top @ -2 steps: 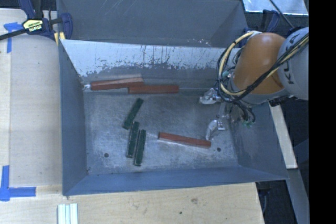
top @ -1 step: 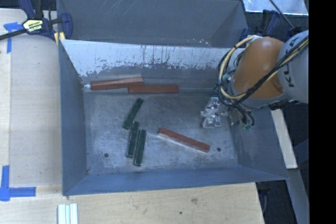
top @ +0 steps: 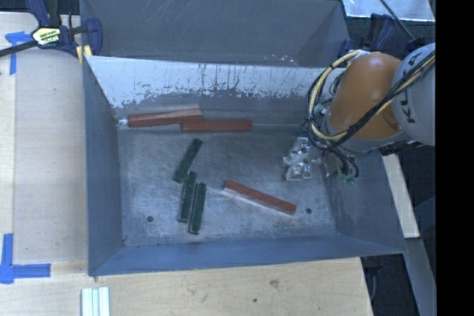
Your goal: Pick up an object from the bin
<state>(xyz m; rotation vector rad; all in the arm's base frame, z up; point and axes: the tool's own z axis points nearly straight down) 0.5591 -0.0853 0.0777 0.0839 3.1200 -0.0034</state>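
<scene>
My gripper [top: 300, 163] hangs over the right part of the bin floor, under the orange-brown wrist cover. Nothing shows between its metal fingers. A flat reddish-brown bar [top: 259, 198] lies aslant on the floor just below and left of the fingertips, apart from them.
Two reddish-brown bars [top: 164, 119] [top: 216, 126] lie end to end along the back wall. Three dark green sticks lie left of centre: one aslant [top: 187, 159], two side by side [top: 186, 197] [top: 197, 209]. The arm and its cables crowd the bin's right wall.
</scene>
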